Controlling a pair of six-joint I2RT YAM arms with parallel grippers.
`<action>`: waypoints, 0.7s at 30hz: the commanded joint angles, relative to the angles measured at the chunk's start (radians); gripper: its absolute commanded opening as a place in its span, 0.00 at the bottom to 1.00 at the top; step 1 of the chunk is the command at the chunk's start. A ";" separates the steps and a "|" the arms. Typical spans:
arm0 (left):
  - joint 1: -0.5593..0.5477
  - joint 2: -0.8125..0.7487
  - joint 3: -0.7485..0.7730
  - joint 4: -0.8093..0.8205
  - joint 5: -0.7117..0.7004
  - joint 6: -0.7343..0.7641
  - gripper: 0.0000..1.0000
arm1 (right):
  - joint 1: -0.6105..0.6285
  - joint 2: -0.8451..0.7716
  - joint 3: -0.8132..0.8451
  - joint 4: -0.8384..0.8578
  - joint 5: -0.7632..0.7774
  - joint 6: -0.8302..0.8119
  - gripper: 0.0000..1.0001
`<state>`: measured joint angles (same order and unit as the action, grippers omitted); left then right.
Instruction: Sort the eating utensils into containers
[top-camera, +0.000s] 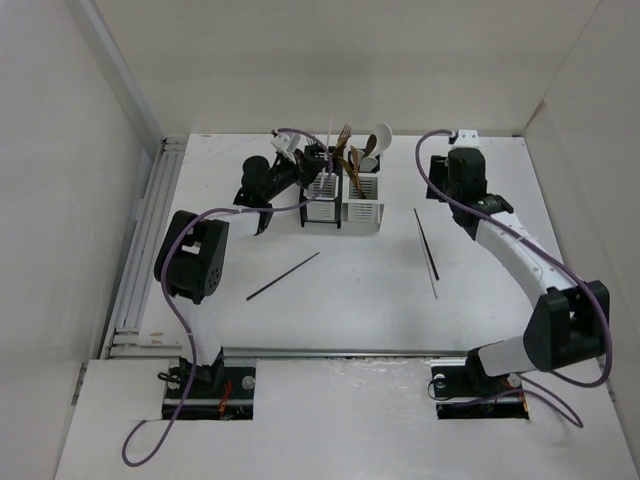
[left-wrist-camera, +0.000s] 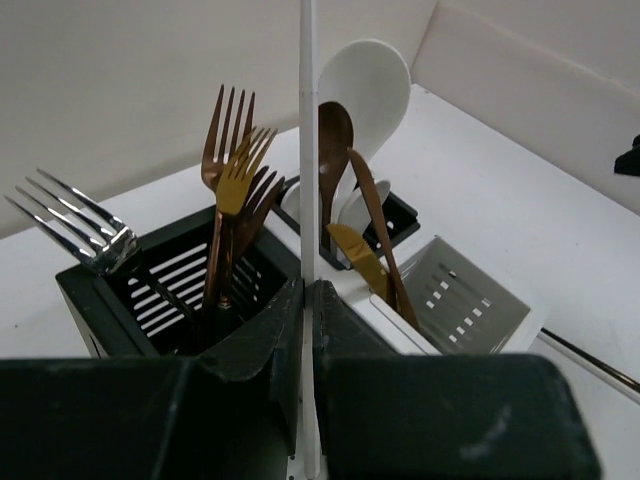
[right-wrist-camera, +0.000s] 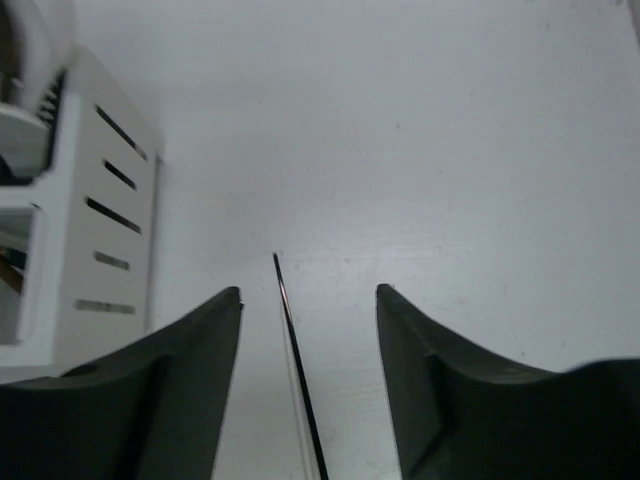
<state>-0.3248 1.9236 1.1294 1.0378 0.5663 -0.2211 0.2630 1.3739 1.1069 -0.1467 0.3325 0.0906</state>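
Closest to the left wrist camera, the left jaws are clamped on a white chopstick (left-wrist-camera: 307, 150), holding it upright so that it rises past the top of that view. It stands over the left-hand one of the two containers. The black holder (left-wrist-camera: 95, 295) lies on the left, the white holder (left-wrist-camera: 470, 300) on the right, and the two touch side by side. The black holder carries copper forks (left-wrist-camera: 225, 150) standing tines-up and a silver fork (left-wrist-camera: 75, 225) leaning out over its left wall. The white holder carries a white spoon (left-wrist-camera: 365, 85), a brown spoon (left-wrist-camera: 335, 130) and a copper knife (left-wrist-camera: 352, 248). From above, both containers stand near the far edge of the table (top-camera: 350, 310), about midway along it. Towards the right edge a black chopstick (right-wrist-camera: 295, 350) lies flat, running near to far. The right jaws stand apart, high above the table and to the right of its far end, without touching it. A second thin stick (top-camera: 434, 288) lies just beside it, its colour hard to tell. Another black chopstick (top-camera: 283, 276) lies aslant on the left half of the table, well apart from the holders.
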 joint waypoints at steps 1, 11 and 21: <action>0.003 0.001 -0.014 0.102 -0.005 0.012 0.00 | -0.021 0.057 0.064 -0.240 -0.090 0.046 0.58; -0.007 -0.032 -0.078 0.018 -0.071 -0.041 0.41 | -0.103 0.183 0.038 -0.428 -0.231 0.064 0.45; -0.007 -0.167 -0.088 -0.180 -0.080 0.020 0.46 | -0.113 0.327 0.016 -0.430 -0.259 0.057 0.38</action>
<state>-0.3271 1.8515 1.0546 0.8894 0.4915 -0.2218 0.1459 1.6989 1.1164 -0.5732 0.0933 0.1364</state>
